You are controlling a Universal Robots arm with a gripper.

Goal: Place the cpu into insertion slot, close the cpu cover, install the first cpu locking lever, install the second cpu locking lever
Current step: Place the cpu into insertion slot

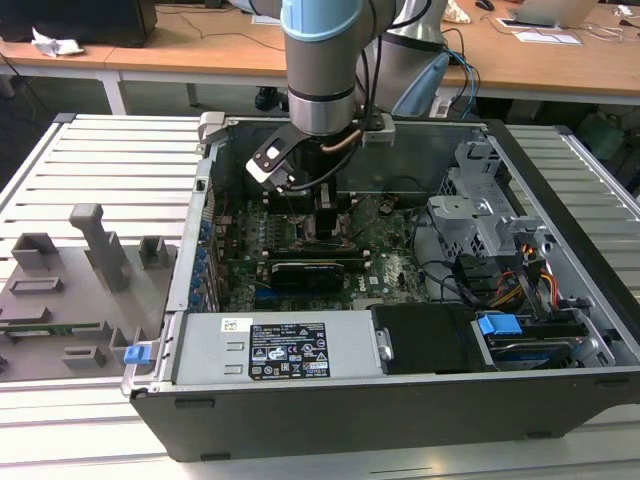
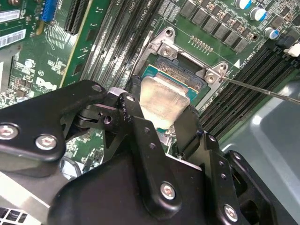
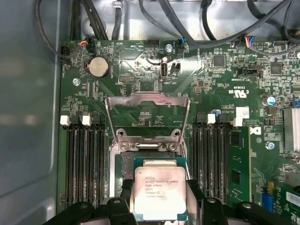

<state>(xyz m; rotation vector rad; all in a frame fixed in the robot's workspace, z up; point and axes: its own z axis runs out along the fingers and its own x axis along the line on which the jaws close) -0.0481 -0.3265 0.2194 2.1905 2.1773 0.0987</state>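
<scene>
Between the fingers of the black metal gripper point(image 2: 161, 115), the small flat square silver-topped cpu point(image 3: 159, 194) is clamped, partly over the square dark metal-rimmed insertion slot point(image 3: 127, 161). Beyond it, the thin silvery frame-shaped cpu cover point(image 3: 147, 97) is seen swung open over the green motherboard point(image 3: 225, 84).

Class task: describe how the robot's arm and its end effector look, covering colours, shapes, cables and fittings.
The arm is a thick silver-grey cylinder with a light blue cap and a black ring. A cable curves by its wrist. The end effector is matte black, built of angular linked plates fastened with silver screws.
</scene>
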